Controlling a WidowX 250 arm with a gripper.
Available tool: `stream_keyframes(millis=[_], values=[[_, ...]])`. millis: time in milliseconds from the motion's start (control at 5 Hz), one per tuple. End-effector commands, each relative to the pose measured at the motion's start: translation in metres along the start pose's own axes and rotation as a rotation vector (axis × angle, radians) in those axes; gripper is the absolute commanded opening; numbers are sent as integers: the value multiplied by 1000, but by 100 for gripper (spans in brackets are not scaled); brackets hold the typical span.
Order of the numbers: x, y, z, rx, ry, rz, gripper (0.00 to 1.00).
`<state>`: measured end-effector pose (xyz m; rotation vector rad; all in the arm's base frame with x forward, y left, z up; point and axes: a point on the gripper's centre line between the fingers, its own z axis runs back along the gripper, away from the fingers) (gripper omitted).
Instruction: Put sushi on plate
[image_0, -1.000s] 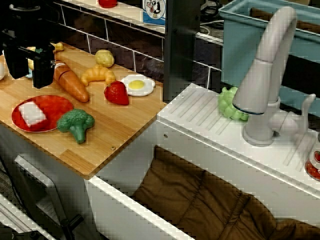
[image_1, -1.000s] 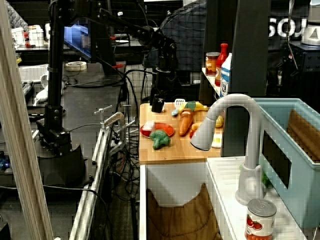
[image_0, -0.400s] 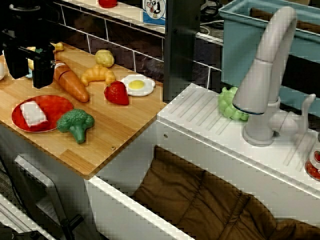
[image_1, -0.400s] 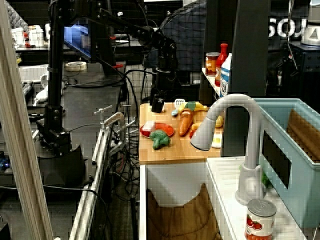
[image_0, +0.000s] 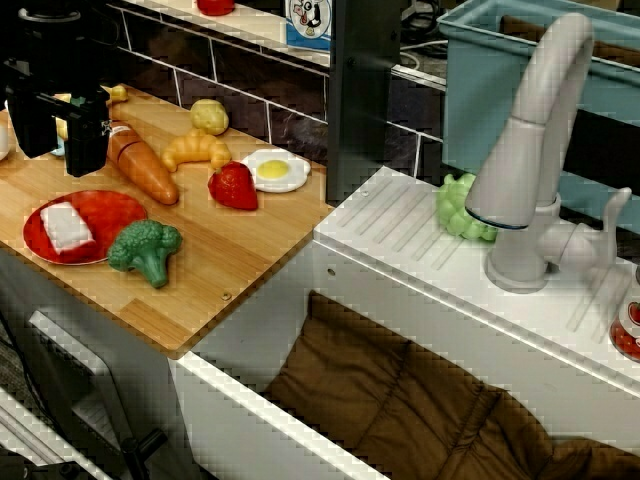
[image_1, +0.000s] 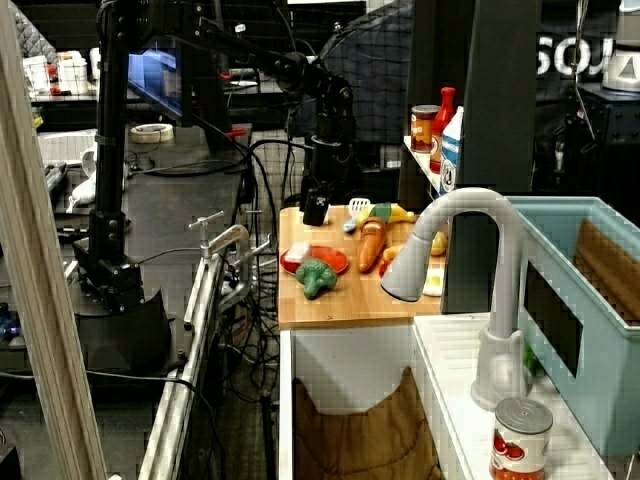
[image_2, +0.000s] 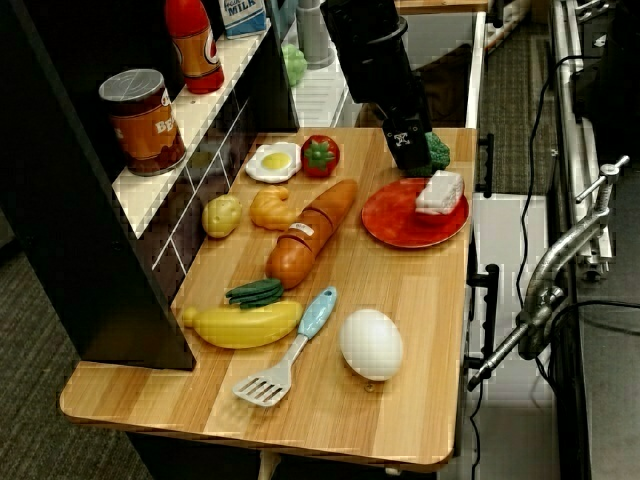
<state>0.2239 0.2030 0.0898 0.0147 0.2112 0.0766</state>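
Note:
The sushi (image_0: 67, 226) (image_2: 440, 190), a white block, lies on the red-orange plate (image_0: 115, 212) (image_2: 395, 215) near the front left of the wooden counter. My black gripper (image_0: 58, 150) (image_2: 408, 152) (image_1: 316, 212) hangs above and behind the plate, apart from the sushi. Its two fingers stand apart with nothing between them, so it is open. In the overhead view the arm hangs just beyond the plate's far rim.
Broccoli (image_0: 145, 252) touches the plate's right rim. Carrot (image_0: 143, 168), croissant (image_0: 196, 150), potato (image_0: 209, 116), strawberry (image_0: 233, 186) and fried egg (image_0: 275, 170) lie behind. Banana (image_2: 245, 323), spatula (image_2: 290, 350) and white egg (image_2: 371, 343) sit further along. The faucet (image_0: 530, 150) stands right.
The broccoli has shifted slightly left, closer against the plate's rim. The gripper and the sushi have stayed where they were.

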Motion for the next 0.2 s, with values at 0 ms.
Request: stream_keyframes(millis=[0], values=[[0, 1, 21, 38, -53, 7, 100]])
